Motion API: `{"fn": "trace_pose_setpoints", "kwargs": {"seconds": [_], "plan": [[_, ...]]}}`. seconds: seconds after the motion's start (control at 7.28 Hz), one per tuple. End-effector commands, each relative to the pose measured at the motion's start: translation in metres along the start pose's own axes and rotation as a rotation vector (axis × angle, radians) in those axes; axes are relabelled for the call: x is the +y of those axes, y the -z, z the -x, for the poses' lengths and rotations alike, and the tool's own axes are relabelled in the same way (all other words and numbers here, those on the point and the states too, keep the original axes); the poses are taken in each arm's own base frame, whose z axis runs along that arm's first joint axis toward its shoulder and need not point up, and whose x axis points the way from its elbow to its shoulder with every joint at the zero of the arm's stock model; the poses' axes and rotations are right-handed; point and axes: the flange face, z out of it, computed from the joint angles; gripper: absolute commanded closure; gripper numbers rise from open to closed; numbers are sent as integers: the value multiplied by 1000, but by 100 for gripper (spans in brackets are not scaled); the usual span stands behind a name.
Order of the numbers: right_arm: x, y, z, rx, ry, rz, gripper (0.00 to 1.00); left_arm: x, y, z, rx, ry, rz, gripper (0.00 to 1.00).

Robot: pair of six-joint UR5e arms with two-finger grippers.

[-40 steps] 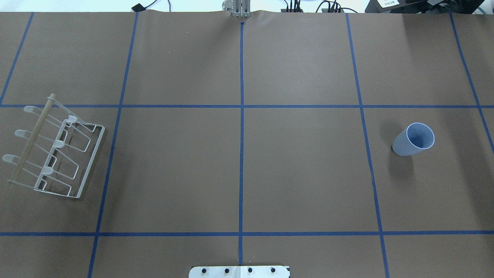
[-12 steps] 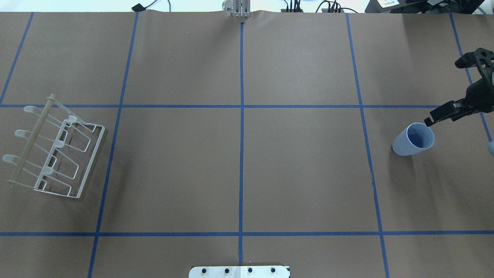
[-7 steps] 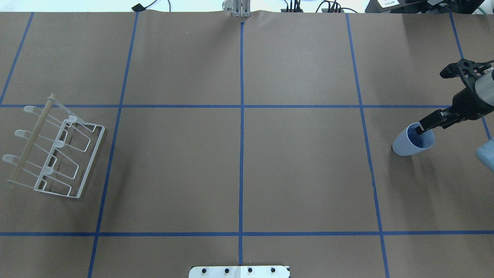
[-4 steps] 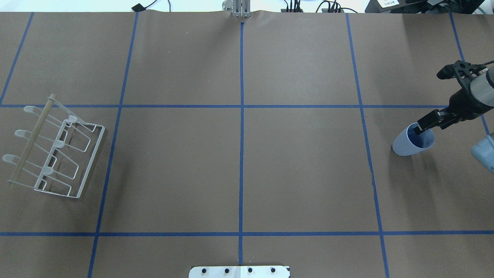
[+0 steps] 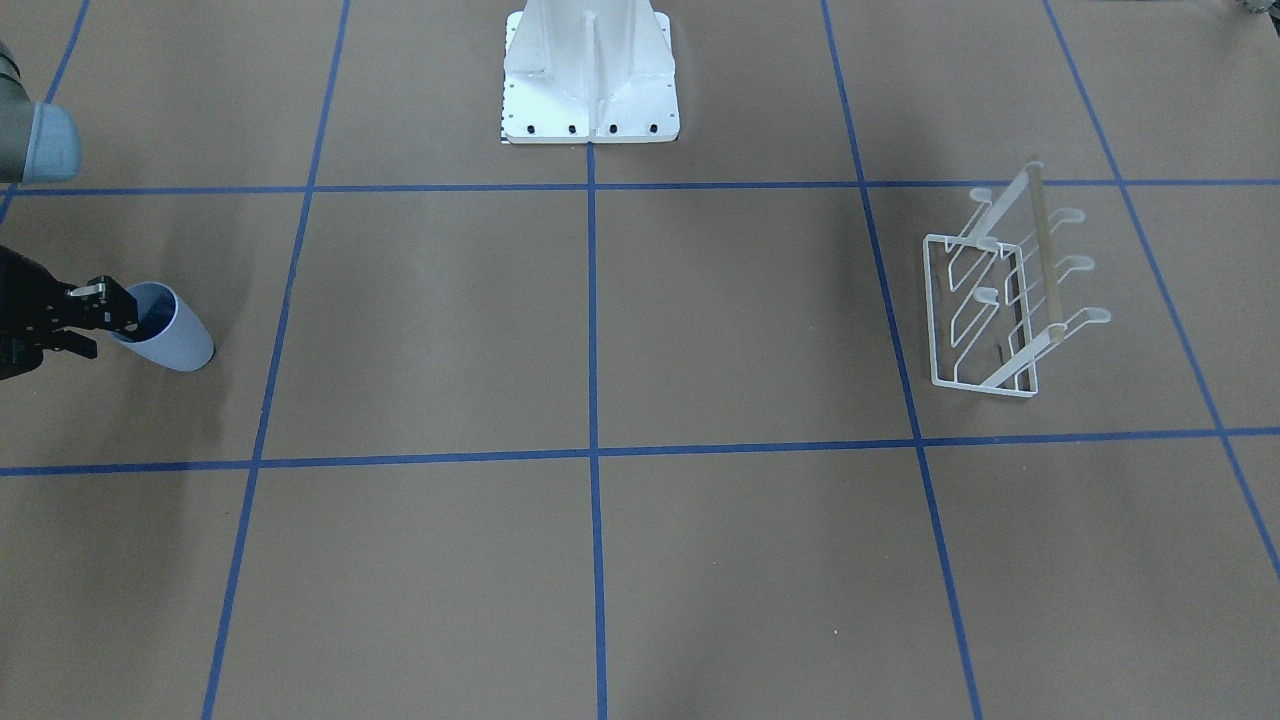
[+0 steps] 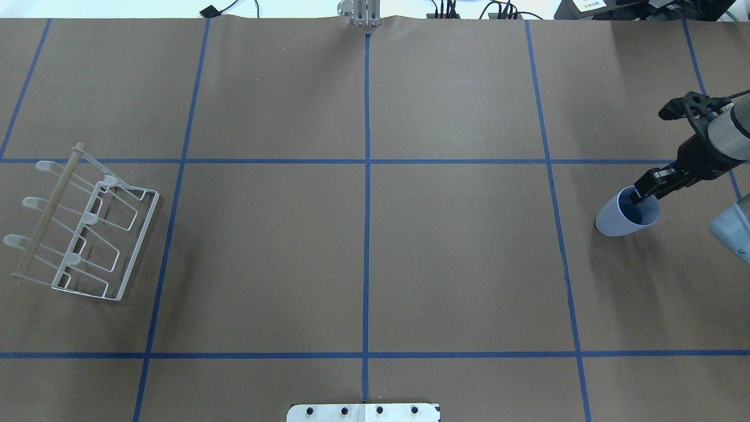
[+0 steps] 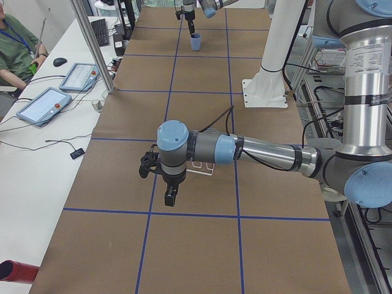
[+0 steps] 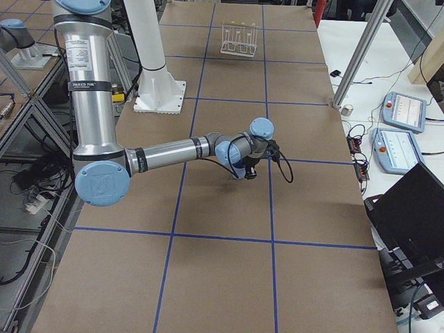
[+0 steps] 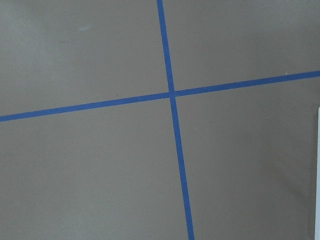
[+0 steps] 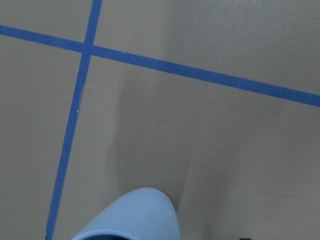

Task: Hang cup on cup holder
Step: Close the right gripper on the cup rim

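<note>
The pale blue cup (image 6: 615,218) stands upright at the table's right side, also seen in the front view (image 5: 175,335) and the right wrist view (image 10: 135,215). My right gripper (image 6: 641,196) is at its rim, jaws apart, one finger inside the cup and the other outside its wall (image 5: 100,330). The white wire cup holder (image 6: 88,234) with its wooden rod stands at the far left (image 5: 990,300). My left gripper (image 7: 168,193) hovers over the table near the holder. It shows only in the exterior left view, so I cannot tell if it is open.
The white robot base (image 5: 590,80) stands at the table's middle near edge. Blue tape lines (image 6: 367,234) divide the brown table. Tablets (image 7: 43,104) and a seated person (image 7: 12,43) are beside the table on the operators' side.
My right arm came in from the right edge and lowered one finger into the cup. Over the last half second it barely shifted. The cup and the holder have not moved.
</note>
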Motion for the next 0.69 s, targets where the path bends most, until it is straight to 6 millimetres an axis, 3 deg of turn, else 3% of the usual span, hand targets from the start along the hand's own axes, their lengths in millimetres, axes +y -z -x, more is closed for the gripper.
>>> {"fn": "trace_pose_setpoints", "kwargs": {"seconds": [0.0,0.55], "plan": [[2,0,6,-9,14,3,100,0,0,0,-1,0,-1,1],[6,51,63,-115,107,-59,100,-5,6,-5,-2,-10,-13,1]]}}
